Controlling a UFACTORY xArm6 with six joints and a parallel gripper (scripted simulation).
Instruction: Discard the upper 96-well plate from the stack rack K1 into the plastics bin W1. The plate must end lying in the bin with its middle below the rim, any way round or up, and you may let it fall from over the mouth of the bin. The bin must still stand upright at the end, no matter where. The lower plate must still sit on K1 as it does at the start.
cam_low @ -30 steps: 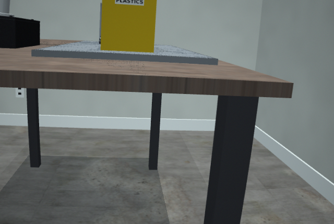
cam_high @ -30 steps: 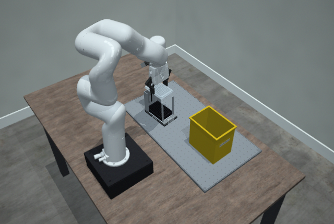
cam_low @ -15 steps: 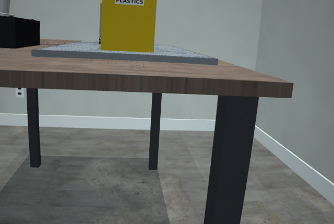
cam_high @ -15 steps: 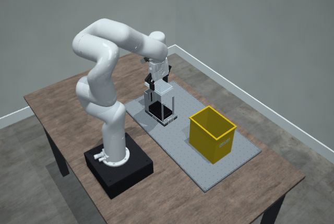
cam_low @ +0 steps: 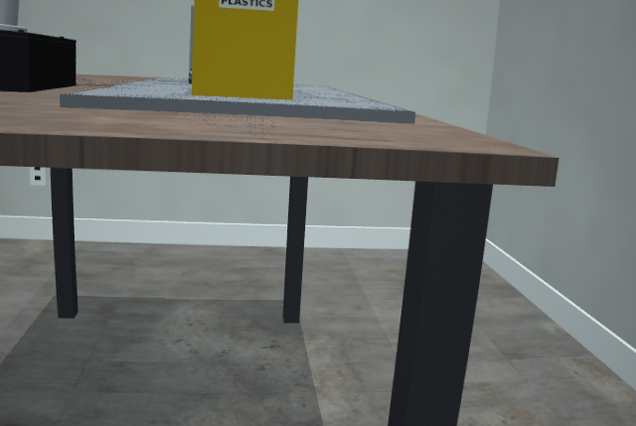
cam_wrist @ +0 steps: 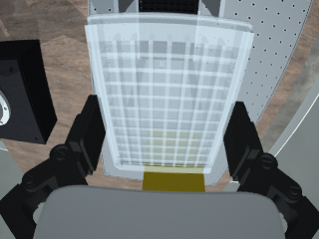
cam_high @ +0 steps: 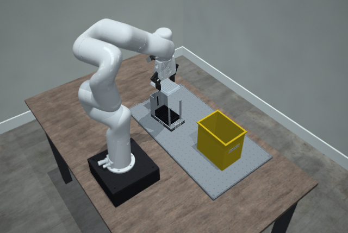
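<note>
Just the furniture here

Wooden table point(cam_high: 70, 118) on black legs, grey perforated board point(cam_high: 196, 168) on top, grey tiled floor point(cam_low: 205, 359) underneath.
</note>
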